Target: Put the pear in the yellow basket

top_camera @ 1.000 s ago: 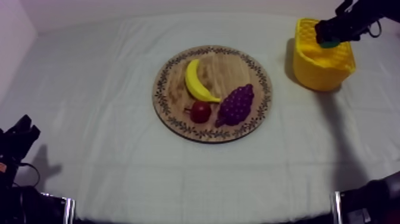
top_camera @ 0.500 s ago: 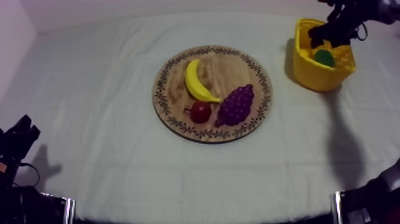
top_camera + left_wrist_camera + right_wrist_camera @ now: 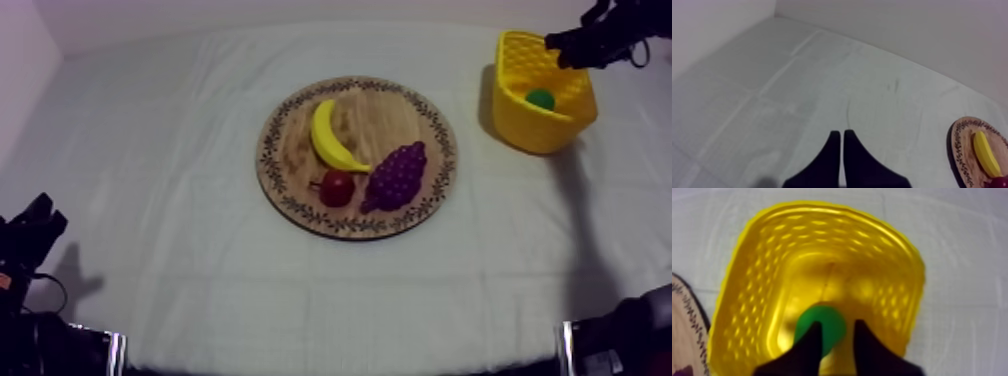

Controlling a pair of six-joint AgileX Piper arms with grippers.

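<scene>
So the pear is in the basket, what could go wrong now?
Two things, maybe. The right gripper hangs open just above the yellow basket, near its far rim. If it pulls away low, it might clip the rim and shove or tip the basket. The pear lies right below that gripper, so a dip and a squeeze could grab it again.

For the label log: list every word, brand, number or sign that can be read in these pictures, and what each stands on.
None: no word, brand, number or sign can be read anywhere.
The wooden board bears only an ornamental pattern round its rim, no letters.
The yellow basket, the pear in it, the banana, the grapes, the small red fruit and the cloth show no marking.
</scene>
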